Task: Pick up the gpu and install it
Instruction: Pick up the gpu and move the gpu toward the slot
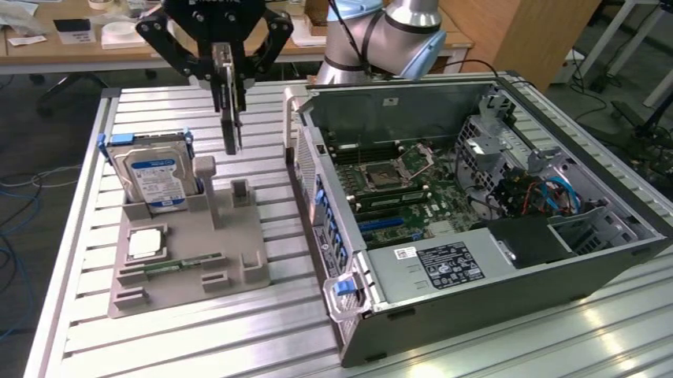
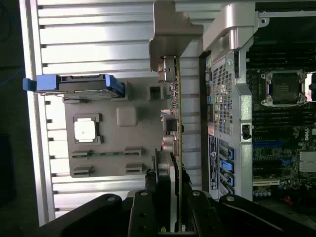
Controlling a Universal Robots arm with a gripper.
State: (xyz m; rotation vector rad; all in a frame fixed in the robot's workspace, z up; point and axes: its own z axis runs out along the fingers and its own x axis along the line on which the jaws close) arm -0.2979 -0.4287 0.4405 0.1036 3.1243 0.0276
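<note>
Slatted aluminium table (image 1: 158,339): gripper (image 1: 229,96) fingers partly closed, clamping the gpu (image 1: 230,135), which hangs edge-on above the grey holder tray (image 1: 184,272), beside the open PC case (image 1: 505,276).

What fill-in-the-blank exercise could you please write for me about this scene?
1. The gripper is shut on the ____, held above the grey holder.
2. The hard drive stands in that holder and bears a ____-and-white label.
3. On the exterior view's right, the computer case lies with its side ____.
Missing words: gpu; blue; open.
</note>
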